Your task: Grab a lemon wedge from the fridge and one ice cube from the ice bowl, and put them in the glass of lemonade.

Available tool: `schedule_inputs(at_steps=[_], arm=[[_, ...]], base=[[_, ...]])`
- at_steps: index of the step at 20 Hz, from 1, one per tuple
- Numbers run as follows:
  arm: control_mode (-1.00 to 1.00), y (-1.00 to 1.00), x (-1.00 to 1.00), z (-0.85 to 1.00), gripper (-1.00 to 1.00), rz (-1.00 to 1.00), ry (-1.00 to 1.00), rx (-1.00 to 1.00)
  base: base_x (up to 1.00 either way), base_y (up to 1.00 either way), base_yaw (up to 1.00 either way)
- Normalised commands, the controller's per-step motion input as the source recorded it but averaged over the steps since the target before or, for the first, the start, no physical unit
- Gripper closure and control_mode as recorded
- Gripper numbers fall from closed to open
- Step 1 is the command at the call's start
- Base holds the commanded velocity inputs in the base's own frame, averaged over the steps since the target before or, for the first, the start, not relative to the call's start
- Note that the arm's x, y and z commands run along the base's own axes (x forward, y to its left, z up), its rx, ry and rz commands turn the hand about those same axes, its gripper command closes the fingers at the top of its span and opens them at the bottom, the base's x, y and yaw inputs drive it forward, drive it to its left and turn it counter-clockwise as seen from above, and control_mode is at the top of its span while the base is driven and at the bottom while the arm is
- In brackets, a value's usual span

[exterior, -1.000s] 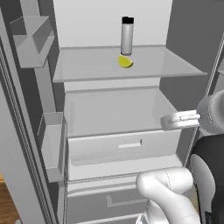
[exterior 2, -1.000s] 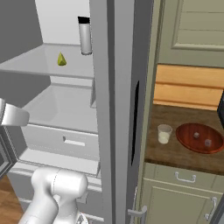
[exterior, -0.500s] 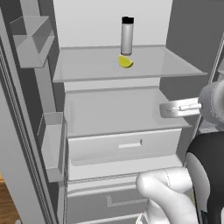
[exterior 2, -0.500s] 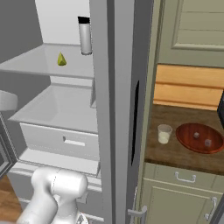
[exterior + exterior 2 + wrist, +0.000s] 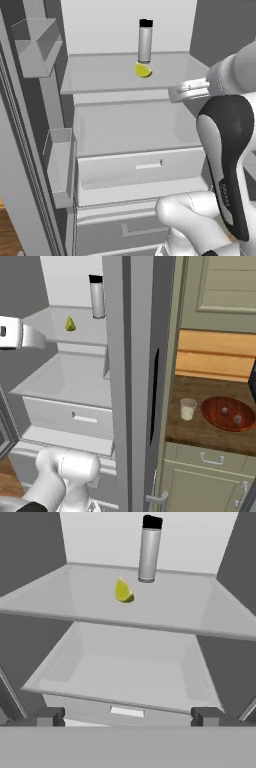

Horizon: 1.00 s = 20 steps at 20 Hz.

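From the left base view we look into the open fridge (image 5: 125, 135), where the lemon wedge (image 5: 143, 70) lies on the upper white shelf (image 5: 100, 75), just in front of a tall grey bottle with a black cap (image 5: 144, 41). Our gripper (image 5: 186, 90) reaches in from the right at about shelf height, near the shelf's front right corner and apart from the wedge. From the right base view we see the wedge (image 5: 70, 324) on that shelf to the left of the bottle (image 5: 97, 296), while our white wrist enters at the left edge; past the fridge's door edge, on the wooden counter (image 5: 200, 431), the glass of lemonade (image 5: 188, 409) stands just beside the ice bowl (image 5: 228, 414), which holds a couple of small pale cubes. From the hand view the wedge (image 5: 123, 591) sits ahead and above centre, resting on the shelf near the bottle's base, and our two dark fingertips (image 5: 49, 716) stand wide apart at the bottom with nothing between them. We judge that we are on the first step, the approach to the wedge. The next move calls for lifting the hand a little and advancing over the shelf so the spread fingers straddle the wedge, keeping clear of the bottle, then closing gently on so small a piece.
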Motion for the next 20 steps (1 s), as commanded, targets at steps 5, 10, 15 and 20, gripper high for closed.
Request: schedule_inputs(at_steps=[5, 10, 15, 20], arm=[[-1.0, 0.0, 1.0, -0.01, -1.0, 0.13, 0.07, 0.0], [-1.0, 0.0, 1.0, -0.02, -1.0, 0.11, 0.05, 0.0], [-1.0, 0.0, 1.0, -0.03, -1.0, 0.03, 0.0, 0.0], [-1.0, 0.02, 0.86, -0.13, -1.0, 0.0, 0.0, 0.0]], base=[[0.0, 0.0, 0.0], [0.0, 0.0, 0.0], [0.0, 0.0, 0.0], [0.0, 0.0, 0.0]])
